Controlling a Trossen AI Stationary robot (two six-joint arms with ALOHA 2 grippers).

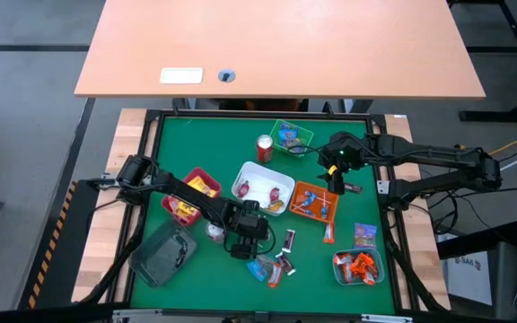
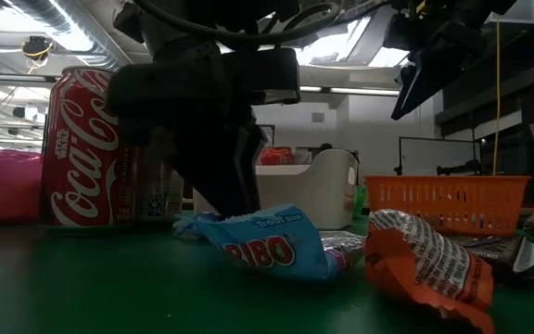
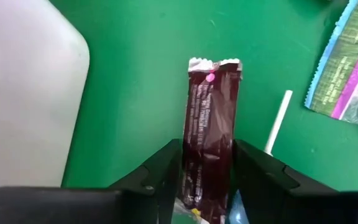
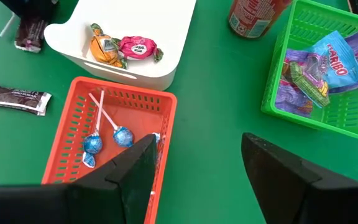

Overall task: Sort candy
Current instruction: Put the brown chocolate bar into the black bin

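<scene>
My left gripper (image 3: 208, 148) is near the middle of the table (image 1: 245, 240), shut on a dark wrapped bar (image 3: 210, 106). Loose candy lies beside it: a blue packet (image 2: 267, 243), an orange packet (image 2: 425, 264), a purple-blue packet (image 3: 347, 68) and a white lollipop stick (image 3: 278, 118). Another dark bar (image 4: 17, 98) lies flat on the green mat. My right gripper (image 4: 197, 168) is open and hovers over the orange tray (image 4: 73, 134), which holds blue lollipops (image 4: 107, 138); it touches nothing. My left gripper pinches the dark bar between its two fingers (image 3: 166, 162), which lie along the bar's long sides at one end (image 3: 207, 171). The rest of the bar sticks out ahead of the fingertips. Whether it is clear of the mat does not show.
A white tray (image 4: 135, 25) holds an orange and two pink sweets. A green tray (image 4: 328, 68) holds blue-purple packets, next to a red can (image 1: 265, 148). A red tray (image 1: 191, 193), a grey tray (image 1: 164, 253) and a tray of orange packets (image 1: 359, 266) also stand on the mat.
</scene>
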